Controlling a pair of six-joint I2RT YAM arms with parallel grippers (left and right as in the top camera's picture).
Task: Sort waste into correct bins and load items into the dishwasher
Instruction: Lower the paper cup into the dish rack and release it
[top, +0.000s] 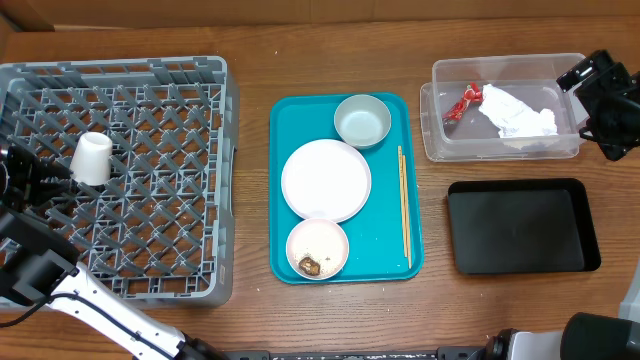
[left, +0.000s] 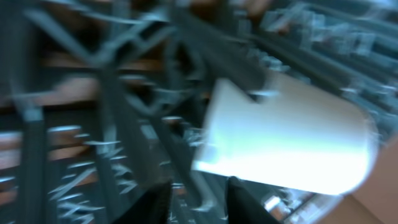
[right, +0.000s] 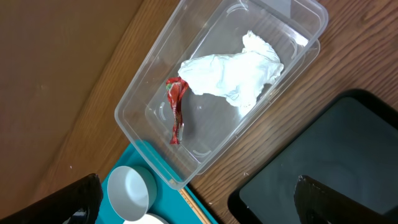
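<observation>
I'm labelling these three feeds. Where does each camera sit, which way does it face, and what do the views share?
Overhead: fixed above the table, looking straight down on dish rack, teal tray, clear tub, black tray; left pincer and right pincer at the edges.
Left wrist: on the left arm, low over the rack, blurred, facing the white cup; own fingers at bottom.
Right wrist: on the right arm, looking down into the tub; own fingers in the bottom corners.
Shared: overhead and left wrist, cup; overhead and right wrist, tub.

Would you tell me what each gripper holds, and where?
Nothing, apparently: right gripper gapes empty; the cup rests in the rack beyond the left gripper's parted fingers.
</observation>
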